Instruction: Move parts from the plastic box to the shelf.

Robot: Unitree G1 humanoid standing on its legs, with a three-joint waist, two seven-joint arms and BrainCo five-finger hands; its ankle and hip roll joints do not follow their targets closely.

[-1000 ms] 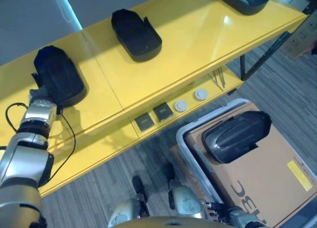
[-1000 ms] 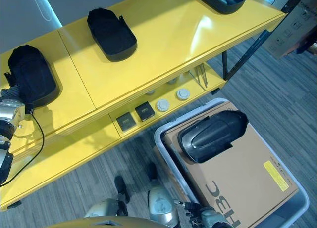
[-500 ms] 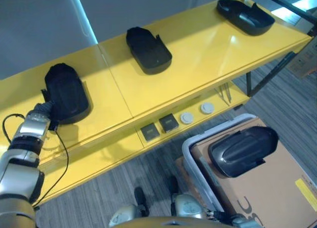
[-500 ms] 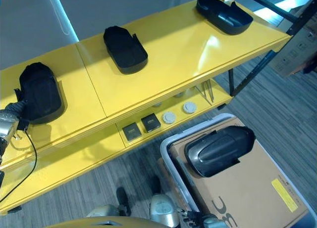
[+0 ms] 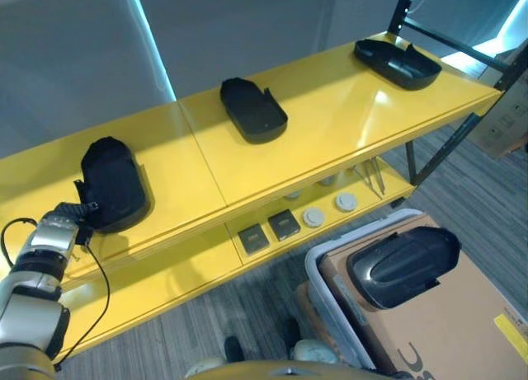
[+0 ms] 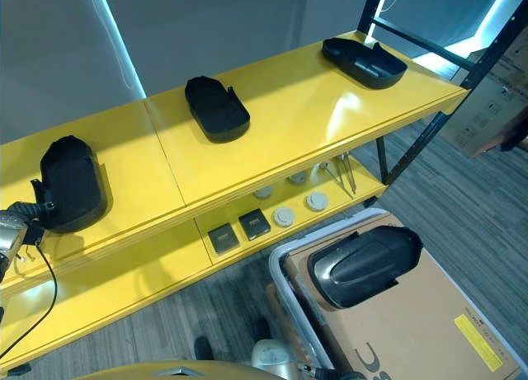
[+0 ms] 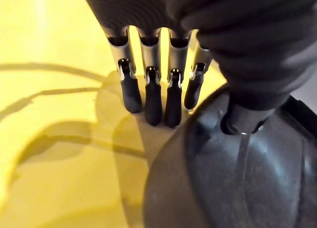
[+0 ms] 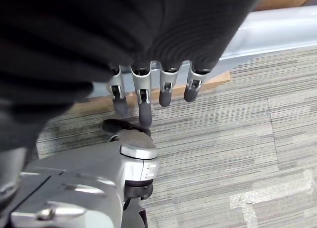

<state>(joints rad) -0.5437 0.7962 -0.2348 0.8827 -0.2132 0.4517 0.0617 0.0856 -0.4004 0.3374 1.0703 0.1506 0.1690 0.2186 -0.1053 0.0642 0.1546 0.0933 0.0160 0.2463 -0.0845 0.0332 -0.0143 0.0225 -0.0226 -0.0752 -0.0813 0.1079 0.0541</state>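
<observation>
One yellow shelf; one plastic box with cardboard carton; four black parts: three on the shelf's top, one on the carton; left hand, fingers straight, thumb resting on leftmost part; right hand relaxed, empty

Three black parts sit well apart on the yellow shelf, with wide bare gaps between. The lower level looks tight, maybe too low.
</observation>
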